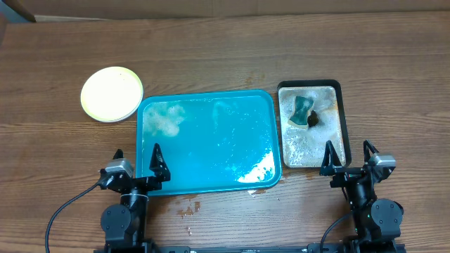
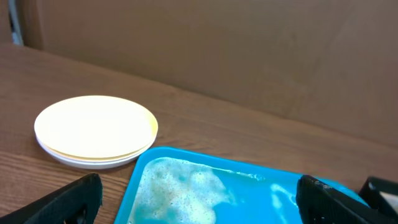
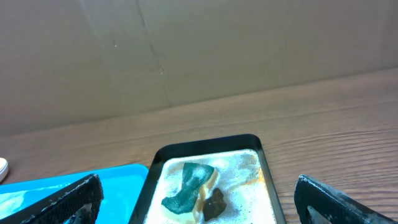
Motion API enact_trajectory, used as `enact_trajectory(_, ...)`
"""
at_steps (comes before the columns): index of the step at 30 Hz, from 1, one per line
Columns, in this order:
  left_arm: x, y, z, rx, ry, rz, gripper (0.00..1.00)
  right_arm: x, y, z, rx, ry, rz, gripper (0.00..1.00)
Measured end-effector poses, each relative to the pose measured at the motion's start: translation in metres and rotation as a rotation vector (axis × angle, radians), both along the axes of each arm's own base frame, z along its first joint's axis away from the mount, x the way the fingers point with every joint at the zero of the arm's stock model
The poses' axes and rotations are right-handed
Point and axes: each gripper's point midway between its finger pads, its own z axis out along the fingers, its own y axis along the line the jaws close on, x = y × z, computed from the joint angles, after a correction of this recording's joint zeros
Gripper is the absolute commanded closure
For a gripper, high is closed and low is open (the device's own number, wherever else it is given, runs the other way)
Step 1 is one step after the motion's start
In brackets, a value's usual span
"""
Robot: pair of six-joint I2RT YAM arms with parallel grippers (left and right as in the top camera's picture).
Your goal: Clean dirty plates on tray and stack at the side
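Zero lying on tray [image 1: 211, 151] | plates [image 1: 111, 93] sitting stacked at its 10 o'clock | task looking done | left gripper [image 1: 137, 156], right gripper [image 1: 348, 151] both gaping, empty

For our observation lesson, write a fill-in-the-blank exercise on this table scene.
The plates are stacked to the ____ of the blue tray.
The sponge lies in the small tray, whose colour is ____.
The left gripper and right gripper are both ____.
Missing words: left; black; open.

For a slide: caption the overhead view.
Stacked plates beside foamy teal tray, sponge in black tray, left gripper and right gripper open.
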Motion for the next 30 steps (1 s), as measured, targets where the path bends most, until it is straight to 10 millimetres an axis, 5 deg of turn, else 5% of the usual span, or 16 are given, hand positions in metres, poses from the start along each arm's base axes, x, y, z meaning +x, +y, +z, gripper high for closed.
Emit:
enact_trajectory(14, -0.001, -0.018, -0.005, 0.219, 0.014, -0.121, 0.0, 0.0, 0.0, 0.0, 0.0, 0.0, 0.0, 0.0)
enact_trajectory(30, -0.001, -0.019, -0.005, 0.251, 0.012, -0.13, 0.0, 0.0, 0.0, 0.0, -0.001, 0.0, 0.0, 0.0)
